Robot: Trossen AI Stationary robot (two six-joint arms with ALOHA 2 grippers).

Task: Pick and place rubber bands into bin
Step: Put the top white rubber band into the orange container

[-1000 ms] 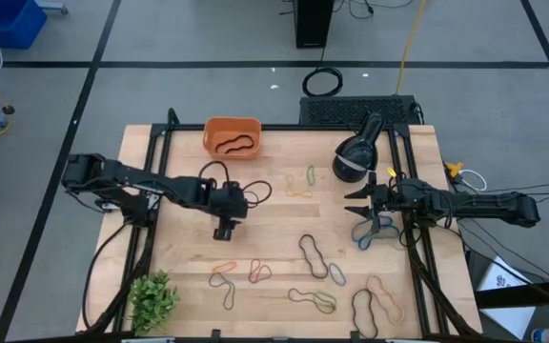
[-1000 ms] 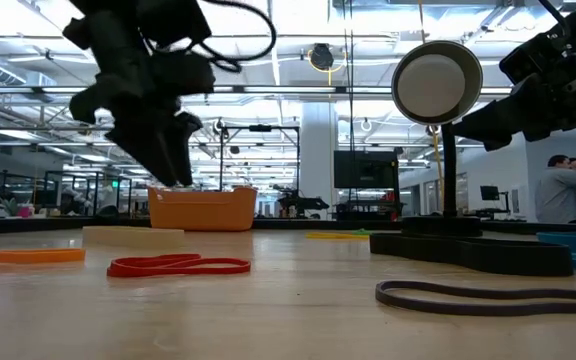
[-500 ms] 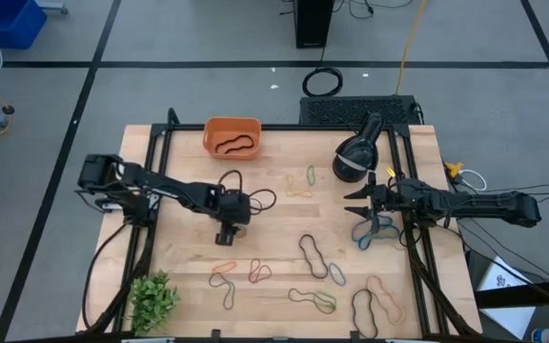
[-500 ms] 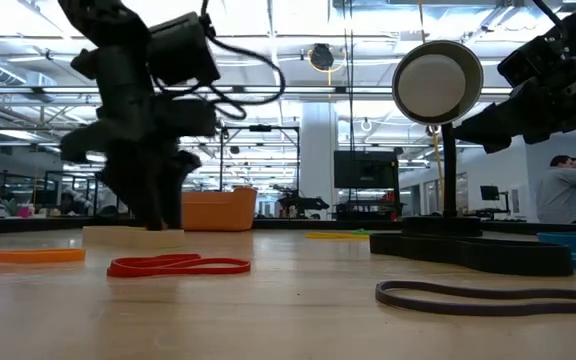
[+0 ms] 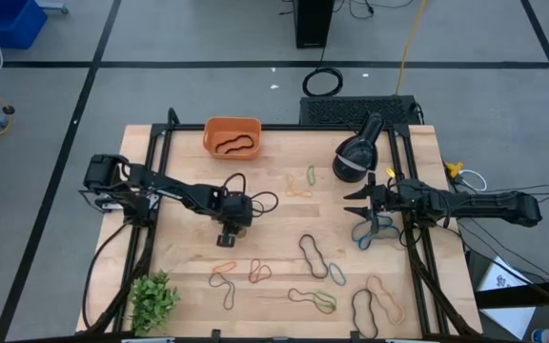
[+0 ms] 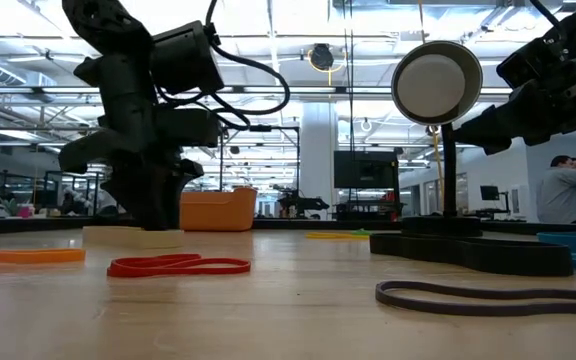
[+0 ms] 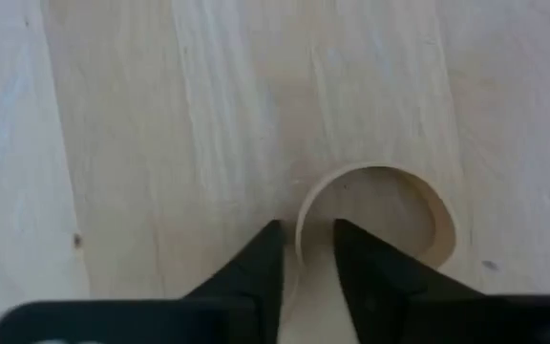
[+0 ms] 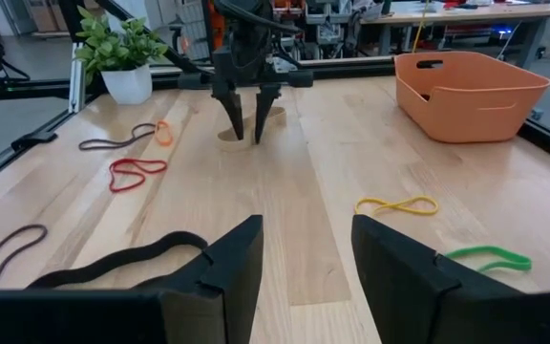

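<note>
Now | pick step: my left gripper (image 7: 306, 250) straddles a tan rubber band (image 7: 375, 215), fingers slightly apart, gripping nothing | next: pinch, lift to bin (image 5: 232, 137) | right gripper (image 8: 304, 256) idle, open, empty.

wooden table (image 5: 179, 257), rubber bands (image 5: 313, 255), bin (image 5: 233, 137), plant (image 5: 152, 300)

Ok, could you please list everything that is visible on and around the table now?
bin: one, orange, table's far edge, holds one black band
rubber bands: about a dozen loose, mixed colours, spread over the table
tan band: one, at the left fingertips
lamp-like stand: one, black, table's far right
plant: one, green, near left corner
crate: one, blue, on the floor
coiled cable: one, black, on the floor
person: one, in the room behind
left gripper: open, down at the tan band
right gripper: open, beside a blue band
</note>
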